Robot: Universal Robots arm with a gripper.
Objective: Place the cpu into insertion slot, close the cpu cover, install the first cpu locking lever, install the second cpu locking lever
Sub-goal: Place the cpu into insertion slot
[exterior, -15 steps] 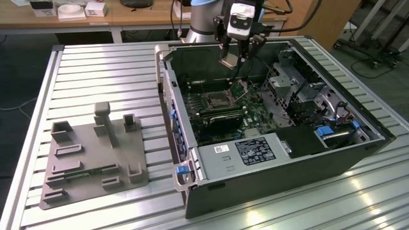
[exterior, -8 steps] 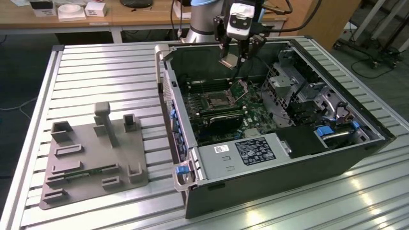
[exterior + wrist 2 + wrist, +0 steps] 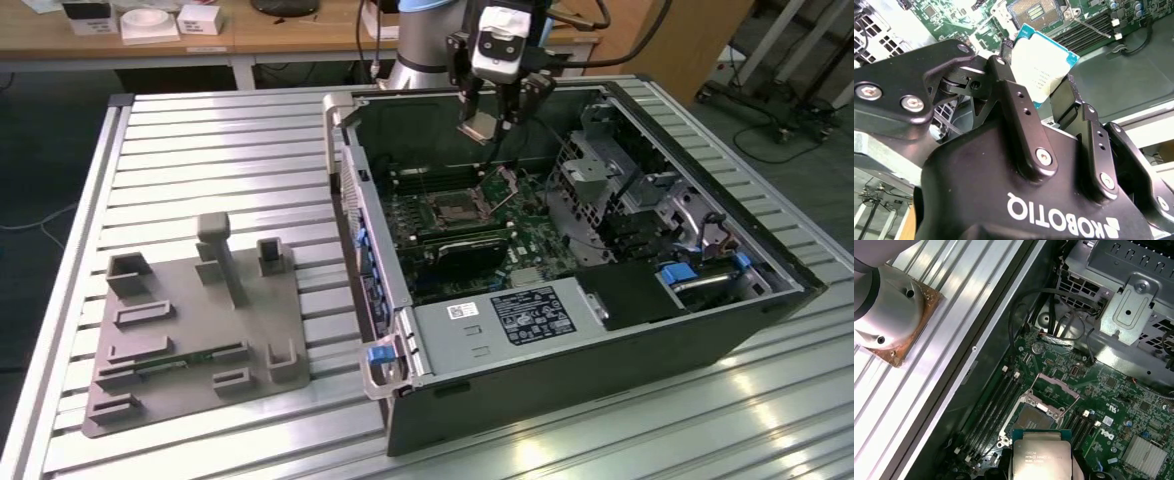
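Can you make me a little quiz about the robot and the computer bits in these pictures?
1. Fill the gap: the insertion slot sits in a ___ circuit board.
2. True or false: the claw is shut on the cpu.
3. Where is the cpu right now?
A. Lying in the insertion slot
B. Held up in the air over the open computer case
C. In a person's hand

Key: 1 green; 2 true; 3 B.
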